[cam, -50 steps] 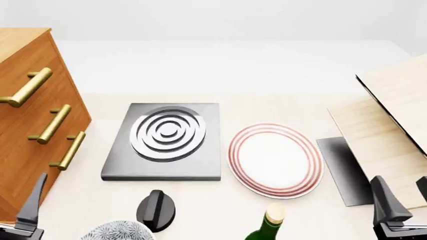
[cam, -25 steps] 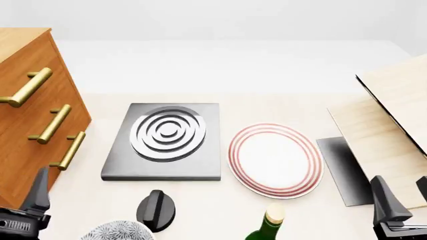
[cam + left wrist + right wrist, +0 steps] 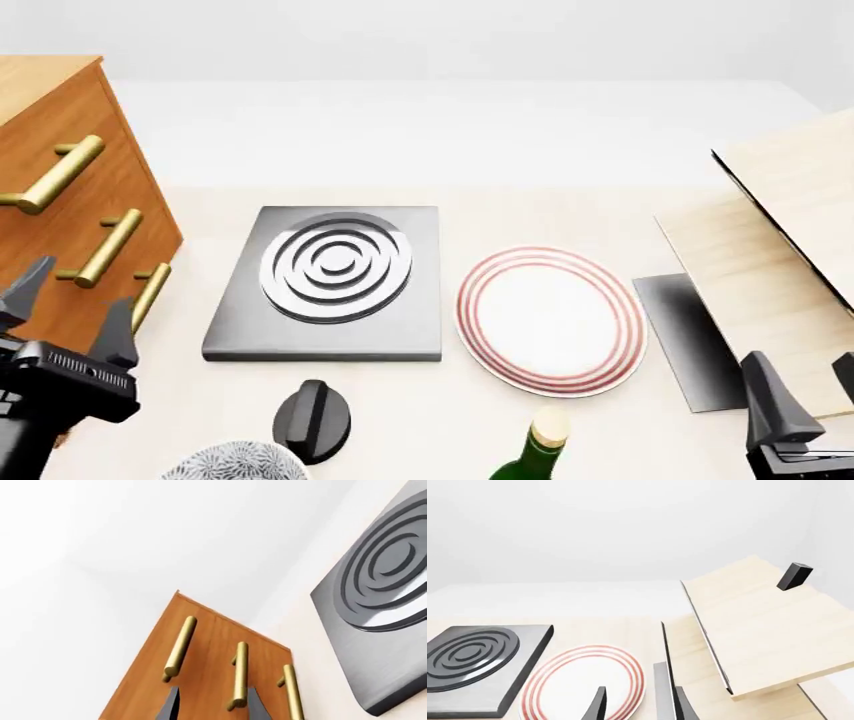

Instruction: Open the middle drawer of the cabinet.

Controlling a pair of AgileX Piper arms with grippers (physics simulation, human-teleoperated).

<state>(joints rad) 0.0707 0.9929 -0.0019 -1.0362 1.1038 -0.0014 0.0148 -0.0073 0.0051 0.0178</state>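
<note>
The cabinet [image 3: 54, 100] stands at the table's left edge, its front bearing three brass bar handles. The middle drawer [image 3: 127, 195] carries the second handle [image 3: 107, 247]. My left gripper [image 3: 80, 283] is open, raised in front of the cabinet's lower part, a little short of that handle's near end. In the left wrist view the middle drawer's handle [image 3: 239, 675] runs down between the two fingertips of my left gripper [image 3: 213, 707], apart from both. My right gripper [image 3: 798, 370] is open at the front right, holding nothing; in its wrist view the right gripper [image 3: 639, 705] hangs over the plate's edge.
A grey hob slab [image 3: 327, 280] with rings lies beside the cabinet. A red-rimmed plate [image 3: 550, 318] sits mid-table. A black knob [image 3: 312, 420], a patterned bowl [image 3: 234, 462] and a green bottle [image 3: 534, 450] line the front edge. Pale wooden boards [image 3: 787, 250] stand right.
My left gripper has risen from the front left corner and moved toward the cabinet, now facing the handles. The right gripper has stayed put.
</note>
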